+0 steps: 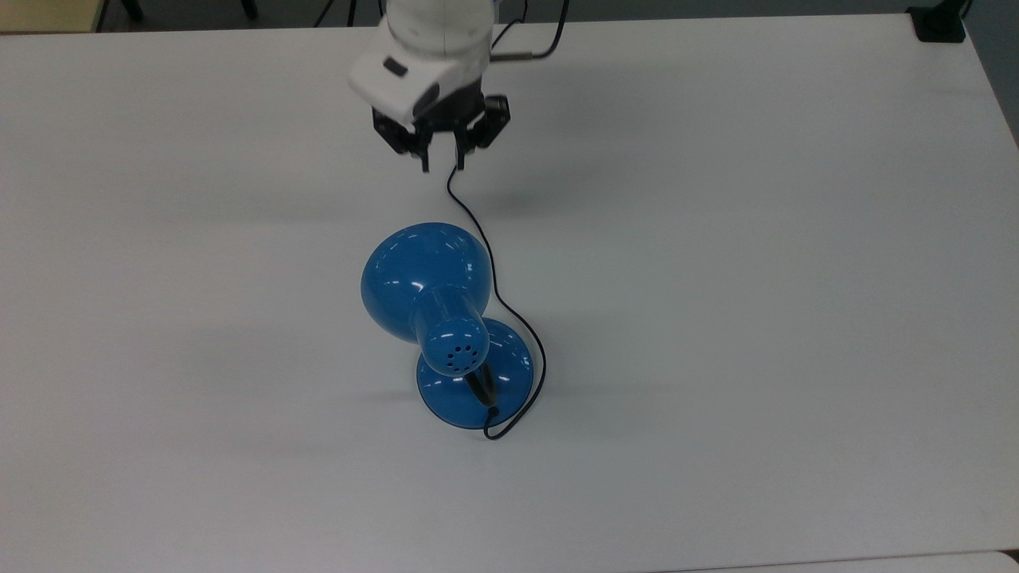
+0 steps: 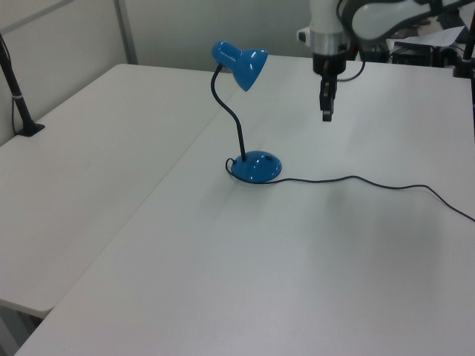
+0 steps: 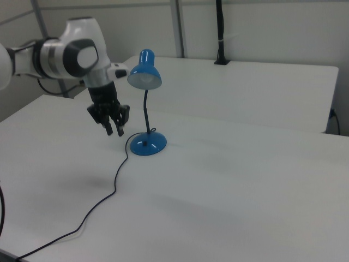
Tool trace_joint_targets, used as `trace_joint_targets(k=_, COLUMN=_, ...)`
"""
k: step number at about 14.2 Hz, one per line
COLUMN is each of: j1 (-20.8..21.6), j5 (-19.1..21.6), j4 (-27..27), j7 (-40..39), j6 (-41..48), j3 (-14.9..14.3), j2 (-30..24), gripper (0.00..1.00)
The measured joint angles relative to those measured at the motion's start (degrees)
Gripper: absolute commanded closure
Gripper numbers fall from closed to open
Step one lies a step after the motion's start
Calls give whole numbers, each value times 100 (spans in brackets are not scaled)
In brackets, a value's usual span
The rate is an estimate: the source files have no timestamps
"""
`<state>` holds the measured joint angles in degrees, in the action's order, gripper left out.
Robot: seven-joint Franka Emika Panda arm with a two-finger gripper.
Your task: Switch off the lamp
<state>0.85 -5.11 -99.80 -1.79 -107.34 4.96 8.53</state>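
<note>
Standing upright near the middle of the white table (image 1: 796,239), the blue desk lamp (image 1: 426,290) is seen with its round base (image 2: 256,167) flat on the surface, its black bendy neck (image 2: 228,122) curving up to the dome shade (image 3: 144,71). Its thin black cord (image 2: 371,182) is trailed away across the table. The gripper (image 1: 440,163) is held in the air well apart from the lamp, toward the top view's far edge, its fingers (image 3: 119,129) parted slightly and holding nothing.

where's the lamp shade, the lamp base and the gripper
lamp shade (image 1: 418,274): top view, on the dome's glossy top.
lamp base (image 2: 257,167): left view, on the round base's upper surface.
gripper (image 1: 440,165): top view, midway between its fingertips, which stand apart.
</note>
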Motion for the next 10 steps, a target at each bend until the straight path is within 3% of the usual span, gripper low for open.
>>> trace_joint_targets(k=10, j1=-59, j5=0, j4=302, j7=14, j6=1036, j3=-433, j2=-806, gripper=0)
